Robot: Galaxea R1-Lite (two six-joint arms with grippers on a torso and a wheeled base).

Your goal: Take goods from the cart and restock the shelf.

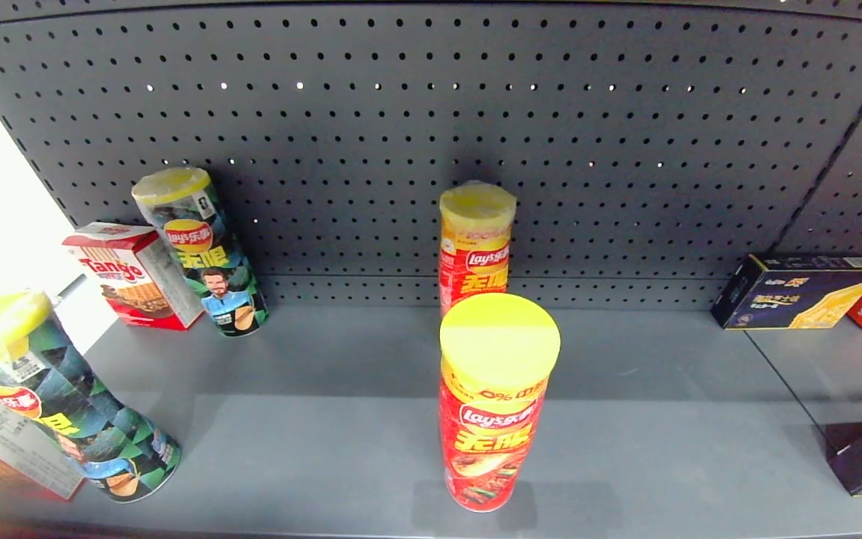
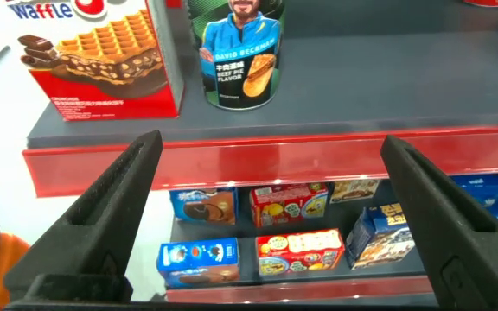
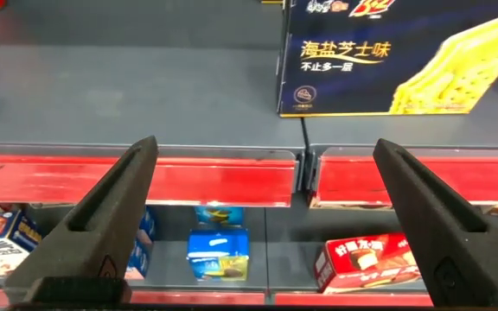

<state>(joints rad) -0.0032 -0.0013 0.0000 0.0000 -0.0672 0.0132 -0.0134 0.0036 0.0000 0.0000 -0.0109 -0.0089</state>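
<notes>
The left gripper (image 2: 271,147) and right gripper (image 3: 264,149) are held open, empty. The tall red can (image 1: 497,404) may be toppled if brushed.

The left gripper (image 2: 271,145) and the right gripper (image 3: 264,145) each hold 2 fingers spread wide, gripping nothing.

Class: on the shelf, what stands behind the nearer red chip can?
A second red chip can, yellow-lidded, stands upright near the pegboard wall. The nearer can covers its base.
</notes>
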